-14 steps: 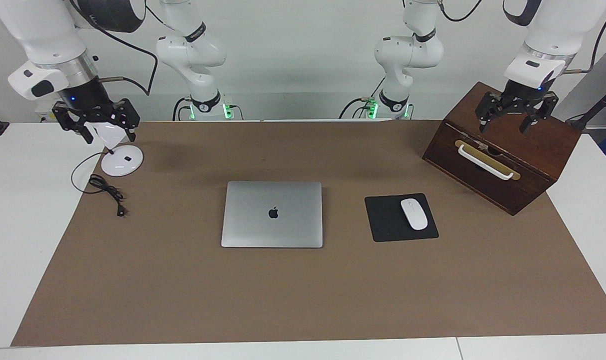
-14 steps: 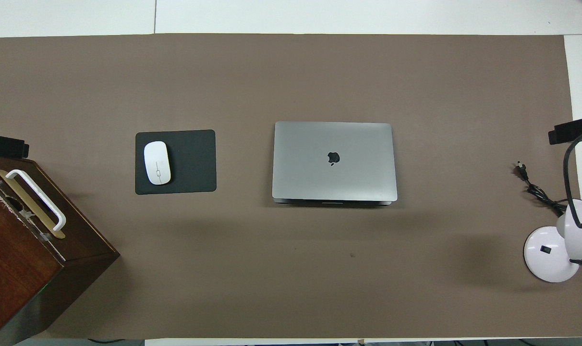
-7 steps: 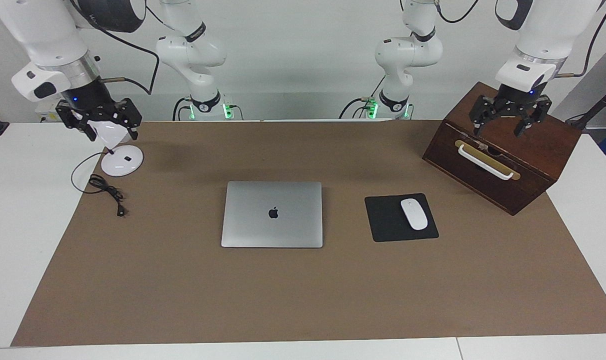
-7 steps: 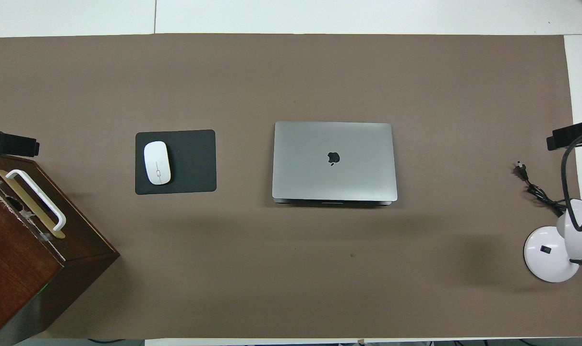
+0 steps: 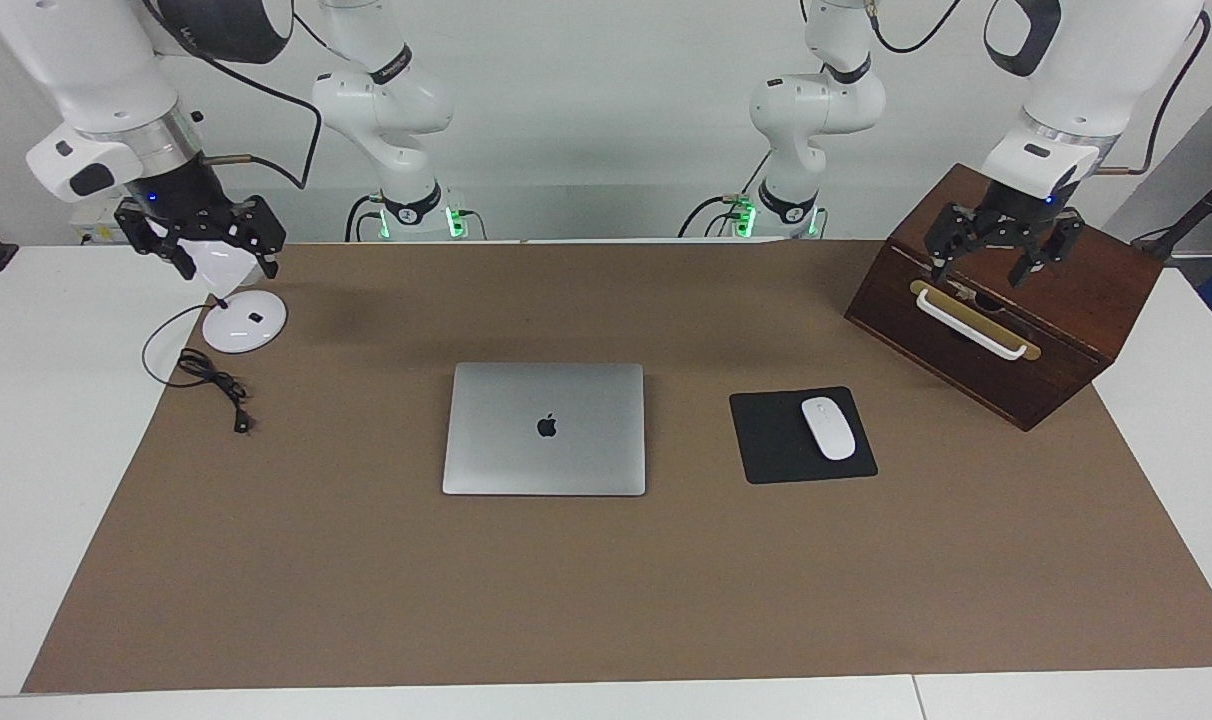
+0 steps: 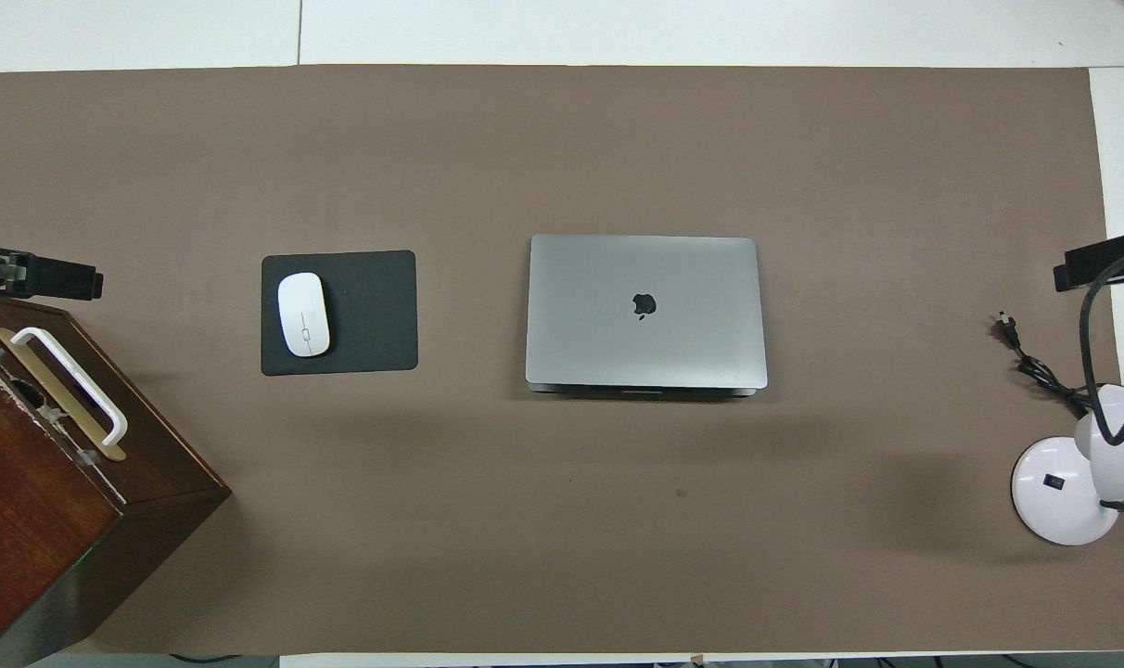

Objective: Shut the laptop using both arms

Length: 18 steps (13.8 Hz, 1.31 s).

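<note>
In the facing view, the right gripper (image 5: 209, 246), fingers spread, hung over the lamp (image 5: 243, 320) at ten o'clock, barely shifted. The laptop (image 5: 545, 428) lay slightly open at centre. The left gripper (image 5: 995, 250), fingers apart, had drifted inward over the wooden box (image 5: 1006, 300) at two o'clock, probably starting to move in.

Pretty even, bright overhead lighting, everything's sharp. Soft blurry shadows sit on the brown paper-covered counter (image 6: 562, 557), no glare, slight vignetting toward corners.

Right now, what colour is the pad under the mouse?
Black. The pad under the white mouse shows best in the overhead view.
</note>
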Tool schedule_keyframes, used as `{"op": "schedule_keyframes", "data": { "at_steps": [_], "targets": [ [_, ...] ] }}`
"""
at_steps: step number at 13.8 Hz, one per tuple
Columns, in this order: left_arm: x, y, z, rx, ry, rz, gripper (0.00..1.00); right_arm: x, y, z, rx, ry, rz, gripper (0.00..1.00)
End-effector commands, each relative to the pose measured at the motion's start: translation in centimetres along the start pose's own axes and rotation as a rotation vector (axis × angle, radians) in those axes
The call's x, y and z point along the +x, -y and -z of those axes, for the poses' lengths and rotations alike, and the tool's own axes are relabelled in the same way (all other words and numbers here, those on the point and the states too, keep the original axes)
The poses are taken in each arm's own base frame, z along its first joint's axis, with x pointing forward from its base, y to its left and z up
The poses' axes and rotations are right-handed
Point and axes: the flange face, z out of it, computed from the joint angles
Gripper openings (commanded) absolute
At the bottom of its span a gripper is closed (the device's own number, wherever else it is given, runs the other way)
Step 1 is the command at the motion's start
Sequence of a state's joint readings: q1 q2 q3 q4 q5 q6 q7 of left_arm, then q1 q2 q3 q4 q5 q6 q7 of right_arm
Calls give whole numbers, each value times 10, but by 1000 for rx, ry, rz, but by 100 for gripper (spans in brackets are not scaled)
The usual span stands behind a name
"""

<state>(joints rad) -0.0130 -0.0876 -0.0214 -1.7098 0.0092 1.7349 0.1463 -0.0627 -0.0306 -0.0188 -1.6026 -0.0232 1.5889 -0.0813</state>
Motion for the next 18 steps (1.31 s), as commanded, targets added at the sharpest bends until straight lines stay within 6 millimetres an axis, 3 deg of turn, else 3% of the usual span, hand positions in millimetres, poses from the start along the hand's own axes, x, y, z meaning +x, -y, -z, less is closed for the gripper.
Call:
{"op": "schedule_keyframes", "data": {
  "at_steps": [1, 18],
  "targets": [
    [-3, 2, -2, -13, -3, 16, 100, -4, 1, 5, 0, 0, -29, 100],
    [-9, 5, -8, -21, 24, 44, 100, -3, 14, 6, 0, -7, -58, 100]
  ]
}}
